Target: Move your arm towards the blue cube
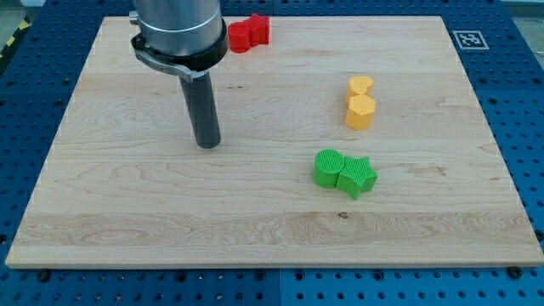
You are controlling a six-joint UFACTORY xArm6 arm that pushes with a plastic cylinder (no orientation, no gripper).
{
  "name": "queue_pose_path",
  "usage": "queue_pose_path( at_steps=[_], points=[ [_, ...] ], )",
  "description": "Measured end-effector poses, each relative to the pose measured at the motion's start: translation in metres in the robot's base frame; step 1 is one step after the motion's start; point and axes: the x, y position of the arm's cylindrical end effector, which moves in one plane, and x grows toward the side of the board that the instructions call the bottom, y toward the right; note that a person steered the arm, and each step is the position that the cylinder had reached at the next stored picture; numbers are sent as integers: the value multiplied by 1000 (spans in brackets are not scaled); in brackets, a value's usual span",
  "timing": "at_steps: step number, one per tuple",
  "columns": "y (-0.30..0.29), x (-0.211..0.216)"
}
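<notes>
Board [255, 195]: pale wood, visible grain, smooth matt finish.
Rod [204, 115]: dark, matt, with a grey metallic collar [178, 38] above, faint sheen.
Green blocks [343, 172], right of the rod: ribbed surface, look plastic, matt.
Yellow blocks [359, 102]: smooth-looking, matt.
Red blocks [248, 33], by the collar: matt plastic look.
Surround [518, 127]: blue perforated surface.

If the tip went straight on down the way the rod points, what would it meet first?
My tip points straight down at the wooden board, so it would meet bare wood first; it seems to rest there already. No block is beside it, and no blue cube shows.
</notes>
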Motion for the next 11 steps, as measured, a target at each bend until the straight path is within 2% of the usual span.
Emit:
queue_pose_path(
  at_steps=[5,6,8,10,11],
  points=[
    [-12,17],
    [-17,84],
    [-21,95],
    [-80,46],
    [-85,-9]
  ],
)
